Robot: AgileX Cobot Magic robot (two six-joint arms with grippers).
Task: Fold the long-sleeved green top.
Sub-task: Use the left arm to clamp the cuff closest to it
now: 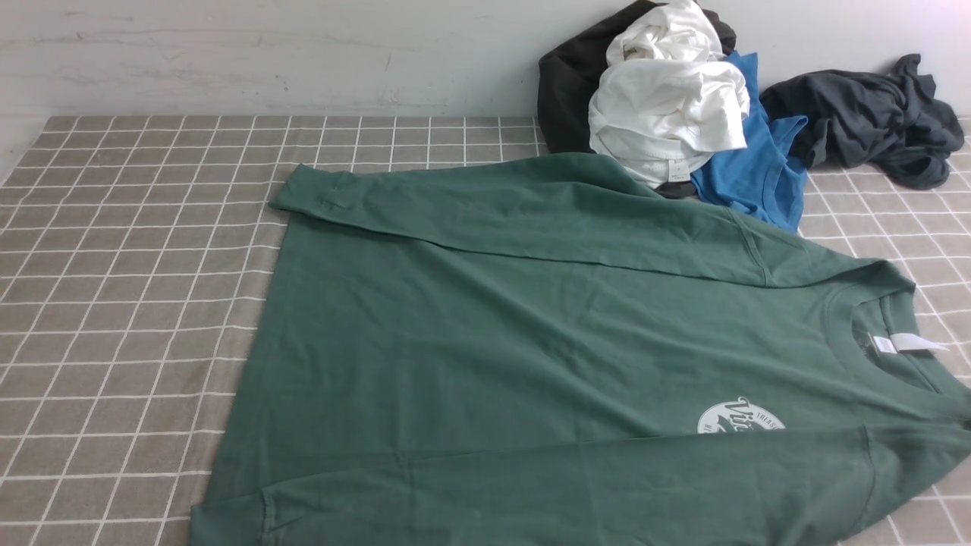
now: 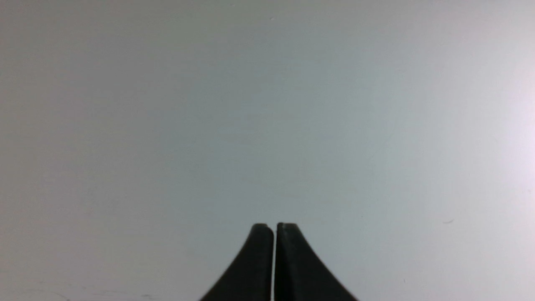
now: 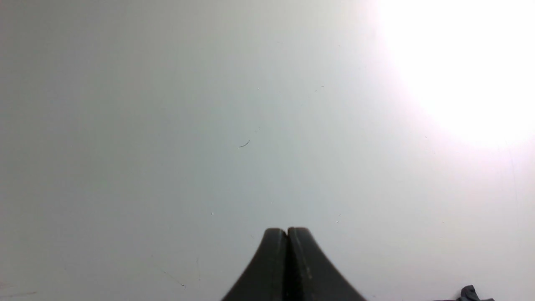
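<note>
The green long-sleeved top (image 1: 531, 341) lies flat across the checked tablecloth in the front view, its neck with a white label (image 1: 910, 343) to the right and its hem to the left. One sleeve is folded over the body along the far side, its cuff at the far left; the other lies along the near edge, half covering the round white logo (image 1: 740, 418). Neither arm shows in the front view. Each wrist view faces a plain pale wall. My left gripper (image 2: 274, 225) is shut and empty. My right gripper (image 3: 287, 230) is also shut, holding nothing.
A heap of clothes sits at the back right: a black garment (image 1: 565, 83), white ones (image 1: 667, 98) and a bright blue shirt (image 1: 751, 174). A dark grey garment (image 1: 872, 117) lies farther right; its tip (image 3: 470, 294) shows in the right wrist view. The checked tablecloth (image 1: 129, 303) covers the left side.
</note>
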